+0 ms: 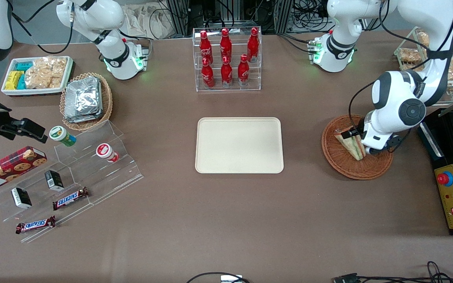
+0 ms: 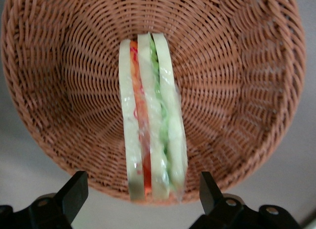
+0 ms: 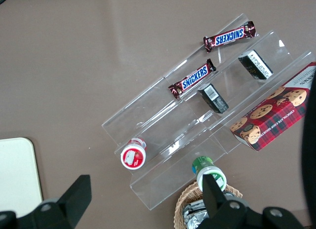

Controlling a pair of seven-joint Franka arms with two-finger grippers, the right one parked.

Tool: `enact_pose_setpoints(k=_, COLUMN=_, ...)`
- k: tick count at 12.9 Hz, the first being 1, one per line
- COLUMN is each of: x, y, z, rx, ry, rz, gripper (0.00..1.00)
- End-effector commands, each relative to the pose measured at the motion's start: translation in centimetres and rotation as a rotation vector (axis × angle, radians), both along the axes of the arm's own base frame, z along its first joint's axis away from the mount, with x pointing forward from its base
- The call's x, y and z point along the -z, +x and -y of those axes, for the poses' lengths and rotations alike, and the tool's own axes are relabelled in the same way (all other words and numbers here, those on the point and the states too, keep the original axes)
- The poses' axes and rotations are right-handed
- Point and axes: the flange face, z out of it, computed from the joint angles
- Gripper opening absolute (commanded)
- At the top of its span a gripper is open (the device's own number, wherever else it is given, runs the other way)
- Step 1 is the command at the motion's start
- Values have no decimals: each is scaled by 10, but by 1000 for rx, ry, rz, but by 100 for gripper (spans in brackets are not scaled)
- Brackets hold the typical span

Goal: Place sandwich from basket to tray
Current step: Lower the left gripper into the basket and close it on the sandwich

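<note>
Presently early stage | sandwich (image 2: pixel 152 115) lies in basket (image 2: pixel 59 81), not yet lifted | gripper (image 2: pixel 143 194) low over basket, fingers spread either side of wedge, apparently no contact | tray (image 1: pixel 239 145) bare, well apart toward table centre | remaining: grasp, lift, carry, set down | sandwich: clear-wrapped wedge on edge, white bread, orange-red and green layers.

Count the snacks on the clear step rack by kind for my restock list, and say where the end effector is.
Snickers bars: 2
Black boxes: 2
Cups: 2
Cookie boxes: 1
Total: 7
End effector: open, astride the sandwich in the basket.
</note>
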Motion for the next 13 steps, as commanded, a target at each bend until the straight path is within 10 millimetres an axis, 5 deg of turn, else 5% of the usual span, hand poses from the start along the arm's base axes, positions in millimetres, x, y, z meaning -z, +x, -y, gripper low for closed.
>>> enact_pose_setpoints(k=1, x=13, y=5, z=-2, rx=7, ry=22, rz=2, gripper=100)
enact_pose_setpoints(k=7, x=39, y=9, z=-2, rx=15, ry=18, rz=8, gripper=89)
enact_pose_setpoints(k=9, x=43, y=10, z=-2, rx=50, ry=40, rz=14, gripper=66)
enact_pose_setpoints(k=11, x=44, y=10, z=-2, rx=51, ry=40, rz=14, gripper=6)
enact_pose_setpoints(k=13, x=23, y=20, z=-2, rx=60, ry=46, rz=16, gripper=0)
